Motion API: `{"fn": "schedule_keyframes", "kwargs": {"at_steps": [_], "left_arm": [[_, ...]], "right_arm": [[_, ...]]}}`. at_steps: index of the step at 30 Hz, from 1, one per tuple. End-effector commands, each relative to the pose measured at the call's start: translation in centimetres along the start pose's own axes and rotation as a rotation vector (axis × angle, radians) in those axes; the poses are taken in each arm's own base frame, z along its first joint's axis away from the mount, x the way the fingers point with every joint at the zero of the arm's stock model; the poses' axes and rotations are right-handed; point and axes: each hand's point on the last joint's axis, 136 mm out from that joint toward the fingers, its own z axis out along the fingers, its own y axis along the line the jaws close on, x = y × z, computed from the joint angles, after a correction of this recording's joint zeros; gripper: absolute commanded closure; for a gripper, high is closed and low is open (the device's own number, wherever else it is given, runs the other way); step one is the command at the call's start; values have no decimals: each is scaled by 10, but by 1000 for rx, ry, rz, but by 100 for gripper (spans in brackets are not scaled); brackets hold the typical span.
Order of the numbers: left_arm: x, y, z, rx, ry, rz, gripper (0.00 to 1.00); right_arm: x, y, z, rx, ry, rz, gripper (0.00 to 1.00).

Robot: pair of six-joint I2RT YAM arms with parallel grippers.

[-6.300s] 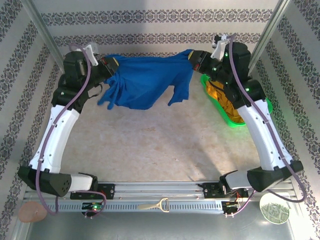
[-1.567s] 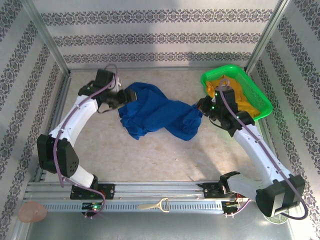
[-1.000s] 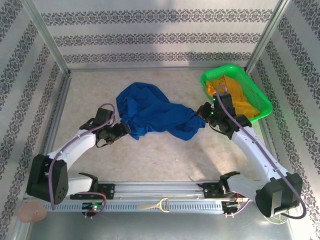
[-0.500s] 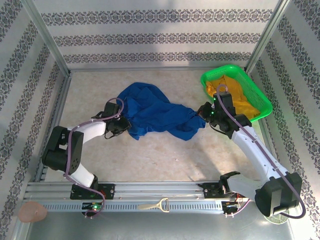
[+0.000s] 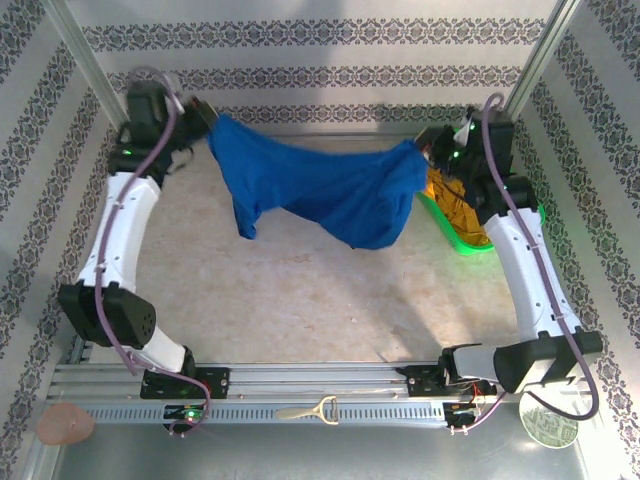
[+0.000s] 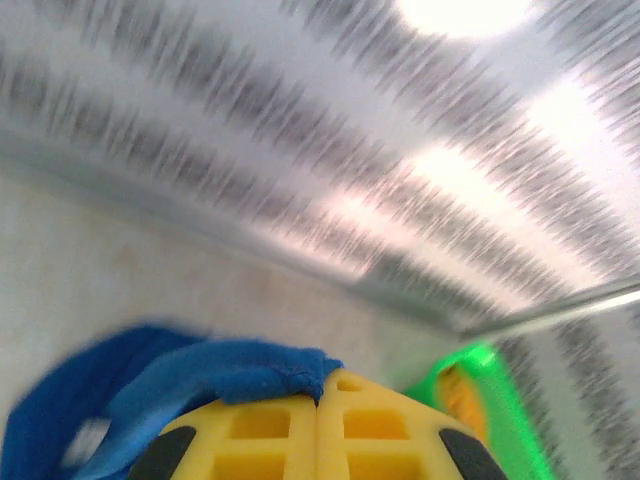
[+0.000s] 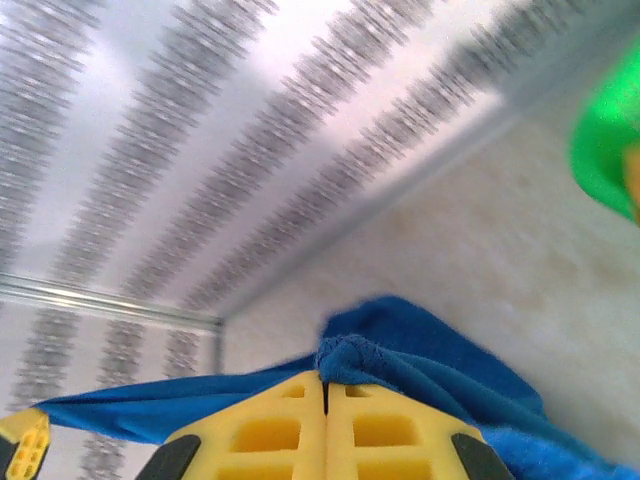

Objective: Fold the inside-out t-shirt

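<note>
The royal-blue t-shirt (image 5: pixel 320 190) hangs stretched in the air between both grippers, sagging in the middle, plain blue side showing. My left gripper (image 5: pixel 205 118) is shut on its left end, high at the back left; in the left wrist view the yellow fingers (image 6: pixel 250 440) pinch a blue hem (image 6: pixel 230 370). At the back right my right gripper (image 5: pixel 428 152) is shut on the other end; a bunched blue edge (image 7: pixel 360 355) sits between the closed fingertips (image 7: pixel 270 430).
A green basket (image 5: pixel 500 235) holding a mustard-yellow garment (image 5: pixel 455 200) lies on the table under the right arm. Patterned walls and metal posts close in the back and sides. Beige table surface (image 5: pixel 320 290) lies below the shirt.
Both arms have lifted the shirt off the table and pulled it apart; the left gripper, which lay low beside the shirt half a second ago, now holds it high at the back left.
</note>
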Motion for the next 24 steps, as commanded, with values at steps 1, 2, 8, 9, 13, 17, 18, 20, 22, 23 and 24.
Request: {"fn": "schedule_keyframes", "kwargs": {"at_steps": [1,2,8,9,13,17,18,20,22,23,24], "left_arm": [[-26,-39,-32,86,-12,-4,100],[-38,-50,-42,112,-43,-1,100],[-87,-102,-102,256,-216,-7,100],[-91,-108,-109,274,-232,-10,100],[-100,-133,-137,360,-276,-31,100],[-97,-124,-129,333,-260,-47,100],[-93,-116,-119,306,-242,-56,100],[-83,-92,-89,256,-200,-79,100],[-73,-61,-53,191,-162,-107,100],[-68,-48,-34,169,-141,-118,100],[-65,-36,-17,151,-122,-137,100]], "right_arm": [[-34,66,-31,-176,-70,-54,100],[-40,76,-39,-200,-86,-62,100],[-63,130,-97,-323,-183,-118,100],[-64,136,-105,-340,-191,-123,100],[-66,157,-138,-403,-233,-137,100],[-67,165,-145,-432,-235,-121,100],[-66,162,-137,-427,-225,-118,100],[-63,152,-111,-402,-186,-94,100],[-60,140,-76,-377,-144,-73,100],[-59,134,-57,-360,-121,-62,100],[-58,128,-37,-346,-98,-54,100]]}}
